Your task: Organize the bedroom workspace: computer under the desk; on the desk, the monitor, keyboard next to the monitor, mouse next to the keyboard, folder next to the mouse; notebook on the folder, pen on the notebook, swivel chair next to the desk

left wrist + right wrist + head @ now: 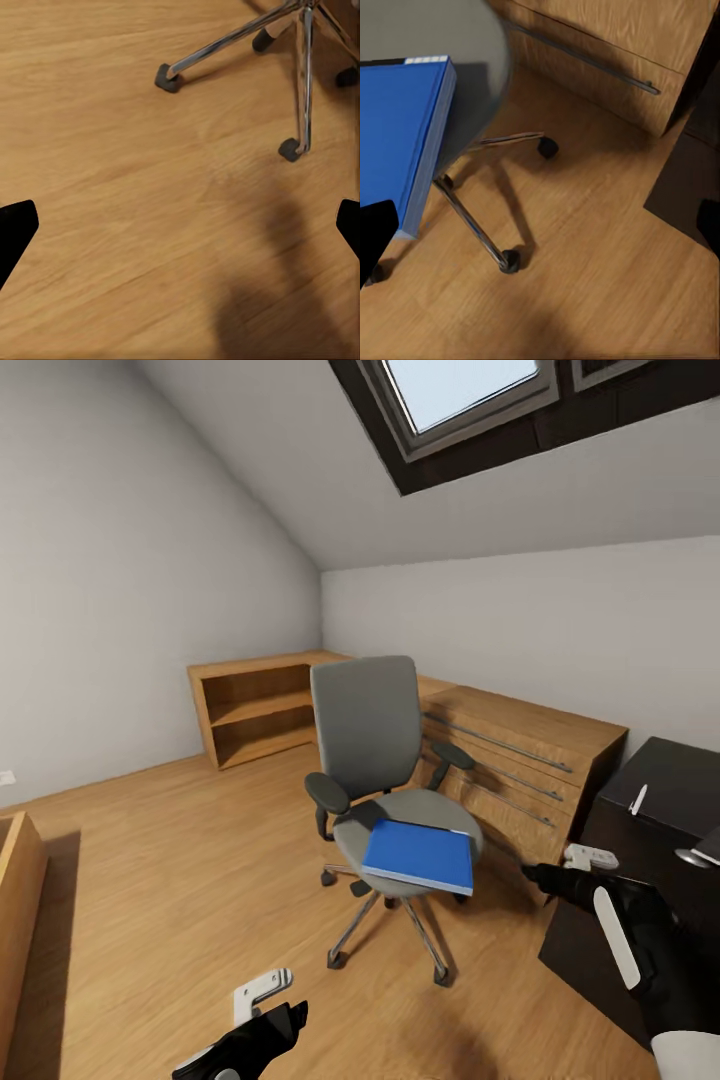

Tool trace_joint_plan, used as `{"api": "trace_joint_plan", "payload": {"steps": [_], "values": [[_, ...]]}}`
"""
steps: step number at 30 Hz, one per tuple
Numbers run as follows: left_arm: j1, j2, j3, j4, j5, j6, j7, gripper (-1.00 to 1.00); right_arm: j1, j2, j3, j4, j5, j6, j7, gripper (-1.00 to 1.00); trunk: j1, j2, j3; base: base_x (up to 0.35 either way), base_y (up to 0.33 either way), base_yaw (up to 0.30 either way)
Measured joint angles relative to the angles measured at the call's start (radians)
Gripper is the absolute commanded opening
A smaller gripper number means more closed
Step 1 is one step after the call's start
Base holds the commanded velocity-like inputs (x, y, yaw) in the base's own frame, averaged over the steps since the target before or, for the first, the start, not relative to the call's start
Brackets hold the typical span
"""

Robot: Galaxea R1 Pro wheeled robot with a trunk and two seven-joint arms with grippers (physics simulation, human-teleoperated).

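Wooden floor (150, 880) surrounds the swivel chair (375, 760); we advance our spread, empty right gripper (545, 875) level toward the folder (420, 857) to pinch its overhanging edge.

A grey swivel chair (372, 760) with a tall back, black armrests and a metal base on casters stands upright on the wood floor. A flat bright-blue folder (419, 856) lies on the chair's seat, overhanging the front edge. Beside the chair, on its far side from the bare floor, is a desk with a glossy black tabletop (672, 785). A short white pen (638, 799) lies on that tabletop, well apart from the folder
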State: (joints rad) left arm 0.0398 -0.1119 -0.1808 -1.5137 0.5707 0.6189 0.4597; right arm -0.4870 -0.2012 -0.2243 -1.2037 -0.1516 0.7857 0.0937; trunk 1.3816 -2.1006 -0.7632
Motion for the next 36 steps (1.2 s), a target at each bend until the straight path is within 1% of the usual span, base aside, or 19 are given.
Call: {"api": "trace_joint_plan", "payload": {"steps": [9, 13, 14, 15, 21, 22, 23, 24, 26, 27, 29, 30, 32, 34, 36], "values": [[0.0, 0.0, 0.005, 0.0, 0.001, -0.001, 0.001, 1.0, 0.0, 0.0, 0.001, 0.0, -0.001, 0.0, 0.0, 1.0, 0.0, 0.0, 0.0, -0.004, 0.0, -0.267], [0.0, 0.0, 0.03, 0.0, 0.002, -0.002, -0.002, 1.0, 0.0, 0.001, 0.001, 0.001, -0.001, 0.0, 0.0, 1.0, 0.0, 0.0, 0.0, 0.0, 0.0, -0.126], [0.0, 0.0, 0.042, -0.001, 0.002, -0.002, -0.003, 1.0, 0.0, 0.004, 0.001, 0.001, -0.001, 0.0, 0.0, 1.0, 0.0, 0.0, 0.0, 0.0, 0.0, -0.024], [0.0, 0.0, 0.061, -0.002, 0.002, -0.002, -0.004, 1.0, 0.0, 0.012, 0.002, 0.002, 0.001, -0.001, 0.0, 1.0, 0.0, 0.0, 0.0, 0.0, 0.0, -0.019], [0.0, 0.0, 0.071, -0.006, 0.003, -0.002, -0.002, 1.0, 0.0, 0.021, 0.0, 0.007, 0.001, -0.002, 0.002, 1.0, 0.0, 0.0, 0.0, 0.0, 0.0, -0.007], [0.0, -0.001, 0.086, -0.021, 0.002, -0.013, 0.0, 1.0, 0.0, 0.027, 0.0, 0.019, -0.001, -0.005, 0.011, 1.0, 0.0, 0.0, 0.0, 0.0, 0.0, 0.0], [0.0, -0.002, 0.091, -0.026, 0.003, -0.021, 0.001, 1.0, 0.0, 0.029, 0.0, 0.026, -0.001, -0.006, 0.016, 1.0, 0.0, 0.0, 0.0, 0.0, 0.0, 0.0], [0.0, -0.003, 0.099, -0.032, 0.003, -0.038, 0.002, 1.0, 0.0, 0.035, 0.0, 0.04, -0.002, -0.008, 0.028, 1.0, 0.0, 0.0, 0.0, 0.0, 0.0, 0.0], [0.0, -0.004, 0.104, -0.036, 0.003, -0.057, 0.003, 1.0, 0.0, 0.041, 0.0, 0.056, -0.003, -0.01, 0.048, 1.0, 0.008, -0.014, -0.006, 0.0, 0.0, 0.0], [0.0, -0.003, 0.108, -0.039, 0.003, -0.072, 0.003, 1.0, 0.0, 0.046, 0.0, 0.072, -0.004, -0.012, 0.075, 1.0, 0.011, -0.021, -0.009, 0.0, 0.0, 0.0], [0.0, -0.003, 0.111, -0.04, 0.003, -0.083, 0.004, 1.0, 0.0, 0.049, 0.0, 0.086, -0.007, -0.013, 0.11, 1.0, 0.019, -0.035, -0.016, 0.0, 0.0, 0.0], [0.0, -0.003, 0.112, -0.041, 0.003, -0.089, 0.004, 1.0, 0.0, 0.05, 0.0, 0.097, -0.01, -0.014, 0.148, 1.0, 0.023, -0.042, -0.019, 0.0, 0.0, 0.0], [0.0, -0.003, 0.114, -0.042, 0.003, -0.094, 0.004, 1.0, 0.0, 0.051, 0.0, 0.107, -0.011, -0.015, 0.189, 1.0, 0.031, -0.056, -0.025, 0.0, 0.0, 0.0], [0.0, -0.003, 0.115, -0.044, 0.003, -0.098, 0.003, 1.0, 0.0, 0.052, -0.001, 0.127, -0.013, -0.016, 0.254, 1.0, 0.038, -0.07, -0.031, 0.0, 0.0, 0.0], [0.0, -0.003, 0.114, -0.045, 0.003, -0.099, 0.002, 1.0, 0.0, 0.052, -0.004, 0.138, -0.015, -0.018, 0.276, 1.0, 0.046, -0.084, -0.038, 0.0, 0.0, 0.0]]}}
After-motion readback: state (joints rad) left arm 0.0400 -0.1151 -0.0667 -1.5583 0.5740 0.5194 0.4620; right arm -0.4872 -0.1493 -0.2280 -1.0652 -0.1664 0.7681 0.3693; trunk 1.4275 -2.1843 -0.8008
